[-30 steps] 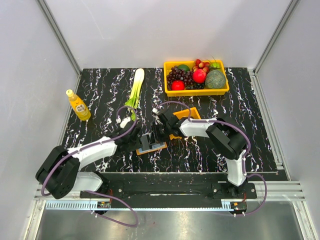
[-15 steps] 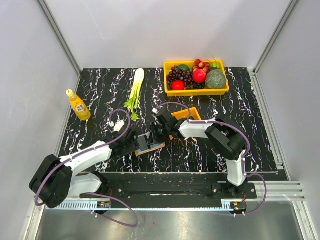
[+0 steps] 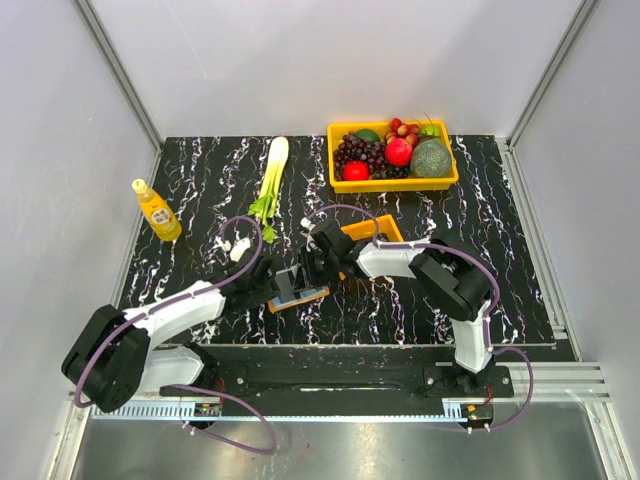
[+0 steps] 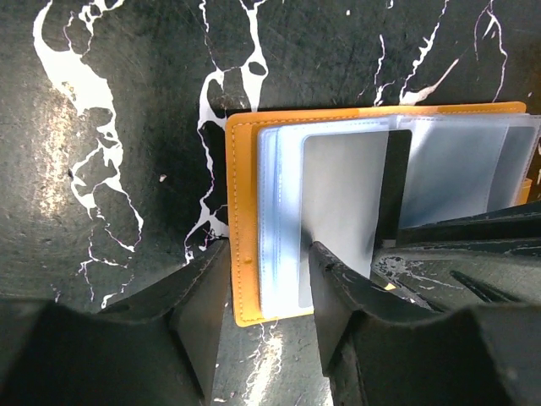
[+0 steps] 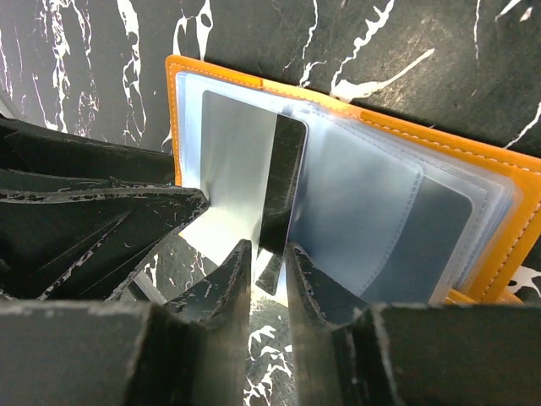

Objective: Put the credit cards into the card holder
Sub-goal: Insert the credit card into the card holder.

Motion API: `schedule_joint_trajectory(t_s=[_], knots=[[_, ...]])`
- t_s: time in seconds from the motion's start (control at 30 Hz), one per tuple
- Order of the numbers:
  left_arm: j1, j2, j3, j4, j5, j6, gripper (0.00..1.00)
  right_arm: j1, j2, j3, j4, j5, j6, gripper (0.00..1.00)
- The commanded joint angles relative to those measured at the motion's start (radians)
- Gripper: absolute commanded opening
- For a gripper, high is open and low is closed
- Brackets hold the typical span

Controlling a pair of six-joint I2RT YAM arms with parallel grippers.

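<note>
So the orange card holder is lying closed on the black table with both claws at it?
Not closed: the card holder lies open, clear sleeves showing, as the left wrist view shows. It is on the black table, left gripper and right gripper both at it.

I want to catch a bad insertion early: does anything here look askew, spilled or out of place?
Nothing spilled or damaged. One thing is unsettled: a credit card lies over the clear sleeves of the open card holder, not visibly tucked into a slot, one end between the right gripper fingers.
</note>
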State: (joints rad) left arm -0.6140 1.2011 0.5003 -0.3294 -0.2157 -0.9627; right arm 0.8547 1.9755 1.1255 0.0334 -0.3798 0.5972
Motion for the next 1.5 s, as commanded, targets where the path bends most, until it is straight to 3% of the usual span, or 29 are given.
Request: schedule_joint_trajectory(t_s=[0.0, 0.23, 0.33, 0.6, 0.63, 0.7, 0.8, 1.13, 1.27, 1.47], knots=[[0.002, 0.044, -0.002, 0.004, 0.05, 0.024, 0.46, 0.023, -0.006, 0.008, -0.013, -0.002, -0.051, 0.29], [0.002, 0.057, -0.002, 0.026, 0.061, 0.027, 0.44, 0.029, -0.013, 0.019, -0.001, 0.007, -0.051, 0.29], [0.002, 0.057, 0.0, 0.039, 0.065, 0.032, 0.43, 0.03, -0.02, 0.03, -0.015, 0.031, -0.051, 0.2], [0.002, 0.055, 0.001, 0.0, 0.041, 0.028, 0.42, 0.032, -0.053, 0.011, -0.017, 0.093, -0.025, 0.12], [0.002, 0.057, -0.003, 0.001, 0.041, 0.028, 0.41, 0.032, -0.047, 0.016, -0.017, 0.079, -0.027, 0.13], [0.002, 0.058, -0.002, 0.004, 0.047, 0.032, 0.41, 0.032, -0.037, 0.026, -0.015, 0.049, -0.031, 0.25], [0.002, 0.058, 0.0, 0.001, 0.044, 0.032, 0.4, 0.03, -0.044, 0.025, -0.026, 0.093, -0.017, 0.3], [0.002, 0.061, 0.001, -0.014, 0.035, 0.032, 0.38, 0.026, -0.087, 0.011, -0.084, 0.257, 0.01, 0.27], [0.002, 0.067, 0.003, -0.011, 0.041, 0.035, 0.38, 0.027, -0.081, 0.022, -0.067, 0.222, 0.003, 0.16], [0.002, 0.075, 0.01, -0.01, 0.042, 0.036, 0.36, 0.027, -0.061, 0.039, -0.026, 0.13, -0.023, 0.07]])
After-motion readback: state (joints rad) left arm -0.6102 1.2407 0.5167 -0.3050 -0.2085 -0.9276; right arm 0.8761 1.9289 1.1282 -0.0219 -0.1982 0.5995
